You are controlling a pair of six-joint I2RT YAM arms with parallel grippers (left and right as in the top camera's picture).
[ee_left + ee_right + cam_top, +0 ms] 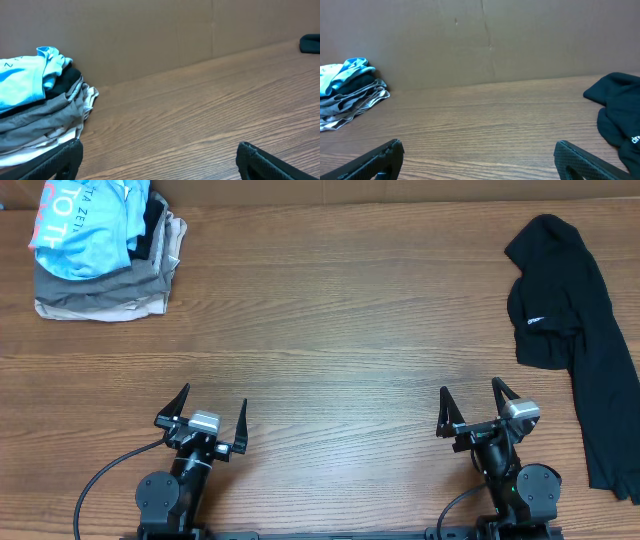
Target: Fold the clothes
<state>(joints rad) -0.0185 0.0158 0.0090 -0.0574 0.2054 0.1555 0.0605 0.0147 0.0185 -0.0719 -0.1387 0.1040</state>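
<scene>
Right wrist view, contents:

- Wooden table [485, 117]: brown grain is running across the whole frame.
- Plain brown wall [420, 40]: it is standing along the table's far edge, with a vertical seam [487, 30] showing near the middle.
- Black shirt [615, 102]: it is lying crumpled on the table at the right edge, partly cut off by the frame, and a white logo patch [635, 139] is peeking in at the border.
- Light blue shirt [342, 75]: it is sitting on top of a stack at the far left.
- Grey garments [352, 102]: they are lying folded beneath it.
- Right gripper [479, 146]: its two dark fingers [380, 157] are poking in at the bottom corners, spread wide, with nothing between them.
</scene>
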